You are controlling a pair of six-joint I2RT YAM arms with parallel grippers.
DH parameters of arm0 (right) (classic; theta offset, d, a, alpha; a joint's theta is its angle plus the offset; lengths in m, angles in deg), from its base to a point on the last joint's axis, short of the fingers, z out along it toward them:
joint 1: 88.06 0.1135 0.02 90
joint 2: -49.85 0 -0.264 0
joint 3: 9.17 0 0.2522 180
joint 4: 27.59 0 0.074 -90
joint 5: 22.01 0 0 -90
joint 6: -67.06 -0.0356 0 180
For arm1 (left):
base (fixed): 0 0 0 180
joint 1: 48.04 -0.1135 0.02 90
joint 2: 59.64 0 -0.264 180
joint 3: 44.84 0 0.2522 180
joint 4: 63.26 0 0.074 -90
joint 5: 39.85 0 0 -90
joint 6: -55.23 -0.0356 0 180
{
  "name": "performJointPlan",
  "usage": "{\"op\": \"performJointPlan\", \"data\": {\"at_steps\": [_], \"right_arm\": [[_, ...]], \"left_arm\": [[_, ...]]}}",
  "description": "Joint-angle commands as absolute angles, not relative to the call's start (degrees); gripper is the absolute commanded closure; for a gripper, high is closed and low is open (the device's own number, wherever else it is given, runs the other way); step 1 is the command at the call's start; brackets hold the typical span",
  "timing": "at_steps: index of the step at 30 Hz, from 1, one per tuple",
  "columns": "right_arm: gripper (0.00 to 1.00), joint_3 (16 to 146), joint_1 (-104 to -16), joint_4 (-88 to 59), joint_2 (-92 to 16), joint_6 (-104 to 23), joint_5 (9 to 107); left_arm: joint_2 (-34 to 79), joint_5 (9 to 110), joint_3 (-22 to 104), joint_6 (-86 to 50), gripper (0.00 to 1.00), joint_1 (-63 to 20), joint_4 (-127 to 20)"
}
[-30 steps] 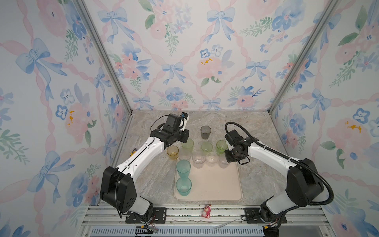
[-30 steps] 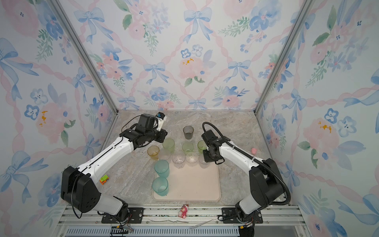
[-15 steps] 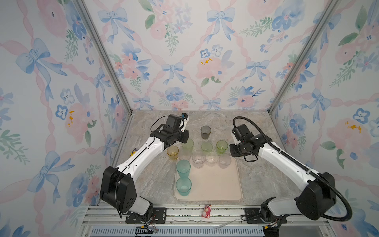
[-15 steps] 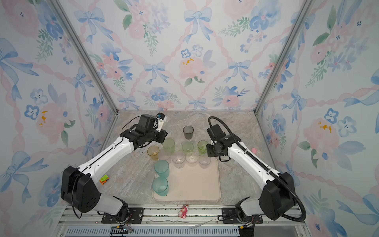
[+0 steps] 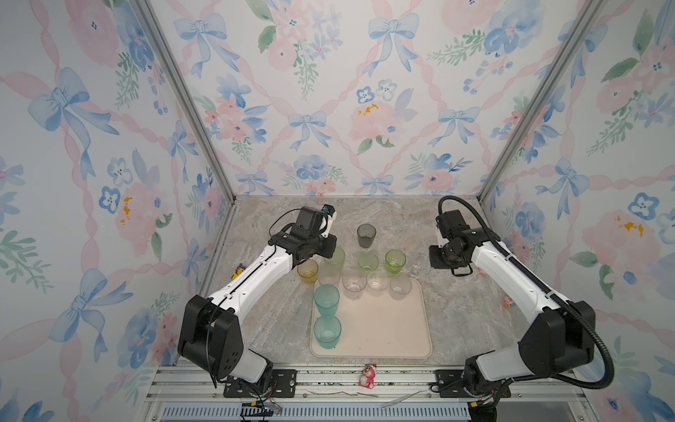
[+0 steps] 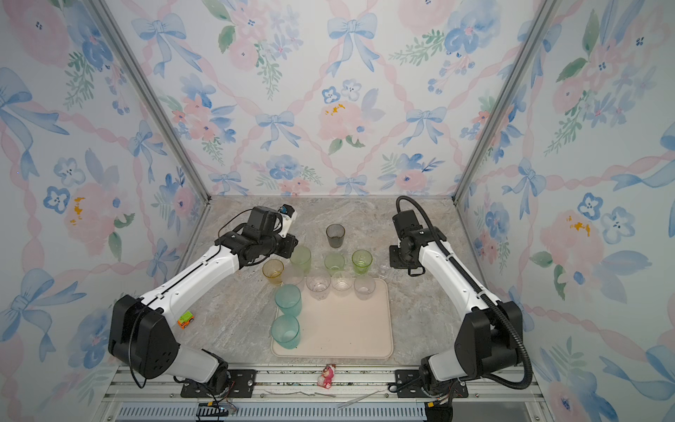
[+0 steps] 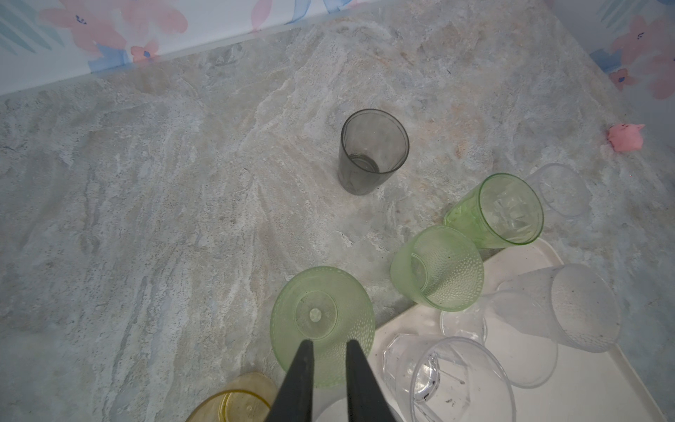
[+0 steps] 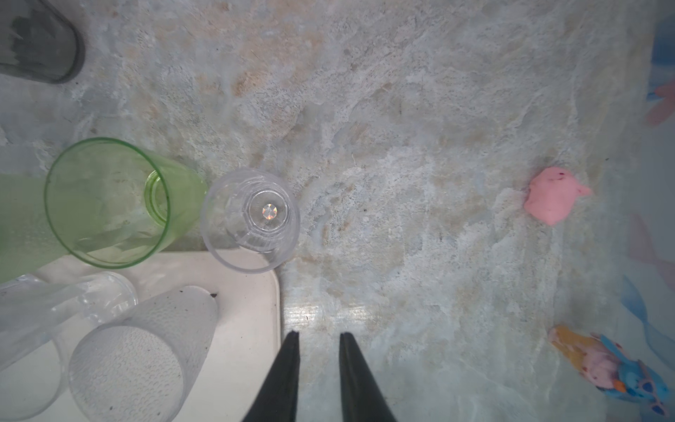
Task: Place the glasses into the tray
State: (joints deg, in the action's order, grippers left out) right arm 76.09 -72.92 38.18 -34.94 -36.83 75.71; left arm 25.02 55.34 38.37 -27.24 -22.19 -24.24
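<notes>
The cream tray (image 5: pixel 383 329) lies at the front middle, also seen in a top view (image 6: pixel 347 329). On it stand two teal glasses (image 5: pixel 326 299) along the left side. Four clear glasses (image 5: pixel 377 281) stand along the far edge. Beyond that edge, on the table, stand three green glasses (image 5: pixel 368 261), a yellow one (image 5: pixel 307 272), a smoky grey one (image 7: pixel 372 151) and a small clear one (image 8: pixel 252 219). My left gripper (image 7: pixel 328 343) hangs slightly open over a pale green glass (image 7: pixel 321 321). My right gripper (image 8: pixel 318 334) is slightly open over bare table beside the tray's corner (image 8: pixel 270 292).
A pink toy (image 8: pixel 551 199) and a colourful figure (image 8: pixel 613 369) lie right of the tray. A pink figurine (image 5: pixel 367 376) stands on the front rail. A toy car (image 6: pixel 185 318) and a duck toy (image 5: pixel 238 272) lie on the left. Papered walls close three sides.
My right gripper has drawn back to the right, away from the clear glasses at the tray's far right corner. The left arm has not moved.
</notes>
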Motion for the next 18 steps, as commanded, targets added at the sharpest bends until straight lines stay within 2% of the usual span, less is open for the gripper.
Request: {"op": "performJointPlan", "data": {"at_steps": [1, 6, 11, 18], "right_arm": [[0.76, 77.05, -73.38, 37.55, -35.83, -36.00, 73.93], [0.76, 76.24, -73.38, 36.53, -35.58, -36.13, 72.92], [0.75, 76.06, -73.38, 36.31, -35.31, -35.88, 72.22], [0.74, 76.22, -73.38, 35.80, -35.65, -35.25, 70.94]], "left_arm": [[23.15, 53.97, 36.86, -27.24, 0.79, -22.65, -24.46], [23.34, 51.90, 36.16, -26.78, 0.77, -24.63, -23.97], [24.27, 47.66, 38.40, -27.03, 0.80, -25.25, -17.84], [26.35, 55.17, 41.20, -27.13, 0.78, -25.15, -17.51]]}}
